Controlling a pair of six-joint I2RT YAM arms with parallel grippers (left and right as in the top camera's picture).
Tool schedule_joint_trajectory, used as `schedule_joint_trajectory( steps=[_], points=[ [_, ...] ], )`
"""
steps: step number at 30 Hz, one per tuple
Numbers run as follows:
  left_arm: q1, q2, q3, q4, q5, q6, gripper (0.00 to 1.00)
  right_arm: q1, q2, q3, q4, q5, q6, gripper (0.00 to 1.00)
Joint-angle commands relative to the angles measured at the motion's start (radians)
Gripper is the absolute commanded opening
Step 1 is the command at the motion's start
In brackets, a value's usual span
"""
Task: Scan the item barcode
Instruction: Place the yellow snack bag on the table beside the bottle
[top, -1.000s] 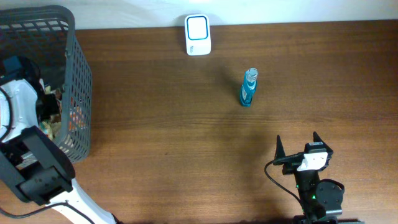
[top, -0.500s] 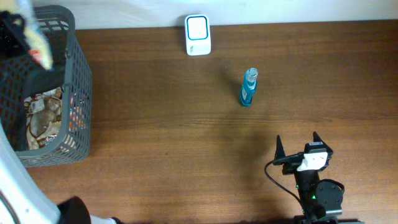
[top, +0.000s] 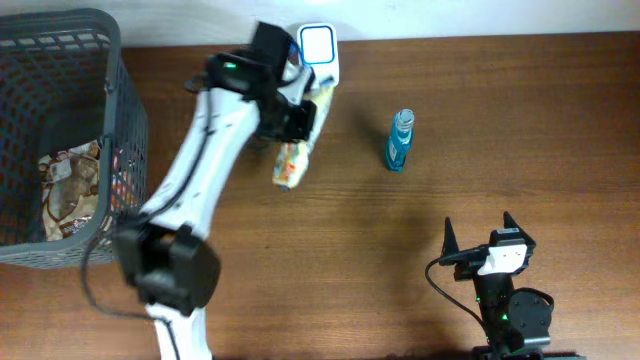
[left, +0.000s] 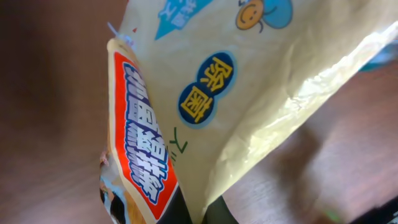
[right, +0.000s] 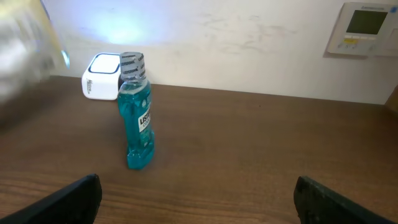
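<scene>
The snack packet (top: 288, 163) is up off the worktop (top: 330, 260), hanging just in front of the white scanner (top: 318, 52) that sits at the middle of the far edge. That placing looks deliberate: the task wants a barcode read, so the packet is being offered to the scanner's window. It hangs at a slant, its upper end close to the scanner and its lower end trailing back toward the middle of the worktop.

The left end effector (top: 303, 118) is pressed together on a fold around the packet's middle, pinching the film so the rest spreads out on both sides of the fingers. From the left wrist the packet (left: 236, 93) fills the view: pale yellow film, a blue badge and an orange strip of lettering. No barcode shows on that face, and I cannot tell which face is turned to the scanner.

The left arm is stretched long, reaching diagonally from the near left corner up to the far edge, passing beside the basket (top: 135, 150) at the left edge.

The right end effector (top: 478, 222) sits by the near right corner with its fingers spread wide, holding nothing. A blue mouthwash bottle (top: 400, 142) stands upright right of the scanner, apart from both arms.
</scene>
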Motion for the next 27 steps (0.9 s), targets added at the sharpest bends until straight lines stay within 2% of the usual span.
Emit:
schedule_joint_trajectory(
  steps=[1, 3, 4, 5, 6, 7, 8, 10, 12, 14, 16, 18, 22, 25, 27],
  points=[
    [-0.055, 0.134, -0.008, 0.010, -0.015, -0.101, 0.00, -0.005, -0.007, -0.009, -0.003, 0.009, -0.007, 0.98],
    [-0.082, 0.177, -0.008, 0.010, -0.015, -0.100, 0.01, -0.005, -0.007, -0.009, -0.003, 0.009, -0.007, 0.98],
    [-0.087, 0.179, -0.008, 0.011, -0.015, -0.100, 0.17, -0.005, -0.007, -0.009, -0.003, 0.009, -0.007, 0.98],
    [-0.090, 0.179, -0.008, 0.012, -0.015, -0.100, 0.22, -0.005, -0.007, -0.009, -0.003, 0.009, -0.007, 0.98],
    [-0.090, 0.179, -0.006, 0.013, -0.015, -0.100, 0.55, -0.005, -0.007, -0.009, -0.003, 0.009, -0.007, 0.98],
    [-0.084, 0.179, 0.001, 0.009, -0.015, -0.100, 0.76, -0.005, -0.007, -0.009, -0.003, 0.009, -0.007, 0.98],
    [-0.079, 0.179, 0.007, 0.003, -0.011, -0.100, 0.77, -0.005, -0.007, -0.009, -0.003, 0.009, -0.007, 0.98],
    [-0.055, 0.178, 0.060, -0.048, -0.009, -0.100, 0.88, -0.005, -0.007, -0.009, -0.003, 0.009, -0.007, 0.98],
    [-0.024, 0.178, 0.165, -0.137, -0.008, -0.096, 0.90, -0.005, -0.007, -0.009, -0.003, 0.009, -0.007, 0.98],
    [0.015, 0.178, 0.354, -0.251, -0.009, -0.058, 0.91, -0.005, -0.007, -0.009, -0.003, 0.009, -0.007, 0.99],
    [0.067, 0.178, 0.551, -0.325, -0.042, -0.054, 1.00, -0.005, -0.007, -0.009, -0.003, 0.009, -0.007, 0.98],
    [0.144, 0.178, 0.758, -0.383, -0.092, -0.054, 0.99, -0.005, -0.007, -0.009, -0.003, 0.009, -0.007, 0.98],
    [0.369, 0.178, 1.118, -0.458, -0.271, -0.054, 0.99, -0.005, -0.007, -0.009, -0.003, 0.009, -0.007, 0.98],
    [0.621, 0.140, 1.124, -0.447, -0.377, -0.055, 0.99, -0.005, -0.007, -0.009, -0.003, 0.009, -0.007, 0.98],
    [0.747, 0.141, 1.104, -0.458, -0.378, -0.055, 0.99, -0.005, -0.007, -0.009, -0.003, 0.009, -0.007, 0.98]
  ],
)
